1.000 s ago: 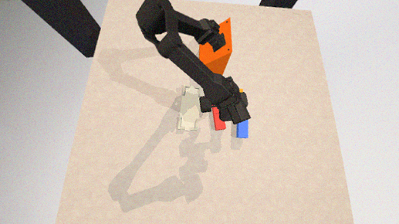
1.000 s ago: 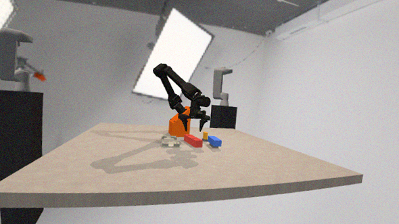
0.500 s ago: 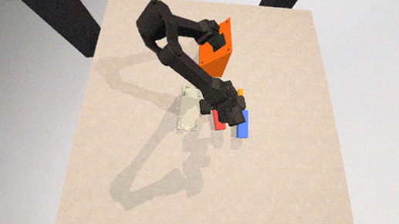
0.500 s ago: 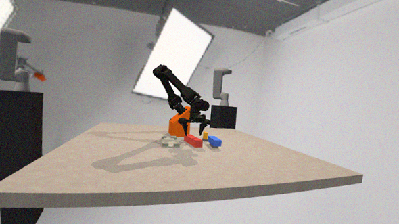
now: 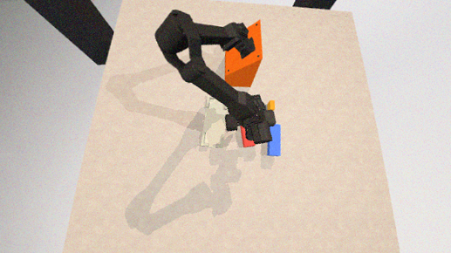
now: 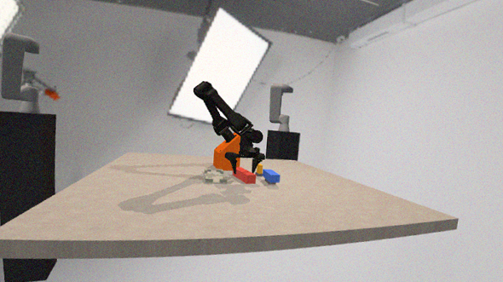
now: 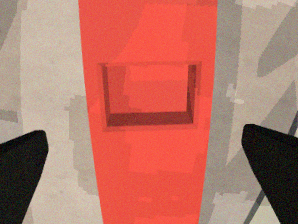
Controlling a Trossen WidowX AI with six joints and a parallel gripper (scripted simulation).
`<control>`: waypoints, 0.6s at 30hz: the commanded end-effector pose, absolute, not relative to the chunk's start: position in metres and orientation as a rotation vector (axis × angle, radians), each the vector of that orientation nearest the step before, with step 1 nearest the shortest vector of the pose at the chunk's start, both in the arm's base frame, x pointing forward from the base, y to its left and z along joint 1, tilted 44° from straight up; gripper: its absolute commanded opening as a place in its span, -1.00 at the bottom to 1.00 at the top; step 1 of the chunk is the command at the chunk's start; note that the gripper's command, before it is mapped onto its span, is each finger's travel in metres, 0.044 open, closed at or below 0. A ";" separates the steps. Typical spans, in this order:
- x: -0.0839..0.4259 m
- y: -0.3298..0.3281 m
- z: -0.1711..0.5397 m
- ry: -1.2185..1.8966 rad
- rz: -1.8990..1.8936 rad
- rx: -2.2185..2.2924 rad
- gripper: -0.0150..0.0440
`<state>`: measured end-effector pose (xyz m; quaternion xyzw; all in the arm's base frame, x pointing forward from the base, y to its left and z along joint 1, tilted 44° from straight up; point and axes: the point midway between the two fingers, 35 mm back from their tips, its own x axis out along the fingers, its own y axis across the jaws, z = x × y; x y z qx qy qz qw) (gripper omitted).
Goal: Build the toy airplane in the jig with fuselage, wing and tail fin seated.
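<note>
Red fuselage (image 5: 245, 140) (image 6: 245, 175) (image 7: 155, 155) is what the next move turns on: it's on the worktop (image 5: 309, 196) (image 6: 236, 215), directly below the pincer (image 6: 244, 172) (image 7: 145, 137), big wing socket up. Wrist view: long axis runs top-to-bottom between the fingertips, one finger either side w/ a gap to each, so they'd close across its width. Looks lined up OK imo.

Pincer: wide apart, nothing in it. Step prob. = grasp the fuselage; next would be a bit lower if needed, then close, lift.

Close by, blue block, prob. the wing (image 5: 275, 140) (image 6: 271, 176), on one side of the fuselage; small yellow-orange pc, prob. tail fin (image 5: 271, 105) (image 6: 260, 169), nearer the orange arm base (image 5: 242, 76) (image 6: 221, 158). Pale jig (image 5: 214, 129) (image 6: 216, 177) on the other side, just beside the fuselage, no part seated afaict. Risk: finger on jig side could clip its edge; blue side looks roomier, but can't tell exact clearance.

Base is farther back, not in the way of a short carry to the cradle.
</note>
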<state>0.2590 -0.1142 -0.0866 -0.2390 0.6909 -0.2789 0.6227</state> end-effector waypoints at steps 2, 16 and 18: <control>0.255 -0.121 -0.093 1.594 -0.642 -0.559 1.00; 0.254 -0.128 -0.099 1.592 -0.645 -0.562 0.47; 0.254 -0.128 -0.099 1.592 -0.645 -0.562 0.29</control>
